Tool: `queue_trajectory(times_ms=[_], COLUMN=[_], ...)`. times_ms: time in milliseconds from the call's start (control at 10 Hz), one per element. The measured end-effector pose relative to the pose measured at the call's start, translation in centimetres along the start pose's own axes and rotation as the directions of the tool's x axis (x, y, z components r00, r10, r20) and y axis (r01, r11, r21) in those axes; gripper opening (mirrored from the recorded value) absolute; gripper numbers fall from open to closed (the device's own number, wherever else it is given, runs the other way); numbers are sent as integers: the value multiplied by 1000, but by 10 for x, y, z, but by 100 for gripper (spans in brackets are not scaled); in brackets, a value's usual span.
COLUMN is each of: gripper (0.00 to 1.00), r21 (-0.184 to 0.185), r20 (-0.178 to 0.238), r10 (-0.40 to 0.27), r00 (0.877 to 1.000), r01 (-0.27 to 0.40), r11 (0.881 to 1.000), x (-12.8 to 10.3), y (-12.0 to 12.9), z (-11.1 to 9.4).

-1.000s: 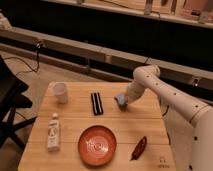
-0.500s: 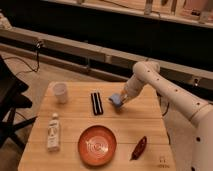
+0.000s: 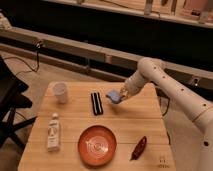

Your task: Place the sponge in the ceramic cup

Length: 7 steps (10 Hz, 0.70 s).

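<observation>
**Supervisor:** Where do you stand on the sponge job?

**Operator:** I have the hand (image 3: 120, 93) over the right-hand middle of the worktop (image 3: 75, 117), and it is clenched on the sponge (image 3: 113, 95). The light-blue block sticks out of the hand toward the left. It looks to me to hang a little clear of the wood rather than lie on it, though the gap is hard to judge.

**Supervisor:** And the cup?

**Operator:** The ceramic cup (image 3: 61, 92) stands upright near the far left corner, well apart from the hand. I see nothing blue in it or on its rim. The black bar (image 3: 96, 103) lies between the cup and the sponge, just beside the sponge.

**Supervisor:** So how much is done?

**Operator:** By my reading the grasp is made and the placing is not: the sponge is in the hand, not in the cup. What is left is to carry it leftward over the bar, bring it above the cup's mouth and let go there.

**Supervisor:** Anything in the way?

**Operator:** Only the bar, and it lies flat. The orange plate (image 3: 97, 145), the white bottle (image 3: 53, 132) and a dark red pod (image 3: 138, 148) sit along the near edge, away from that line. The cup's mouth looks small against the sponge, so I expect the drop to need care.
</observation>
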Motion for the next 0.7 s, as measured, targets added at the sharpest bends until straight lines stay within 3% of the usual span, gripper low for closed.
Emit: queue_trajectory(times_ms=[700], gripper=[2], r21=[44], r20=[26], r10=[-105], r00=[994], r01=[104], r11=[994], x=[-37], y=[-9], z=[-15])
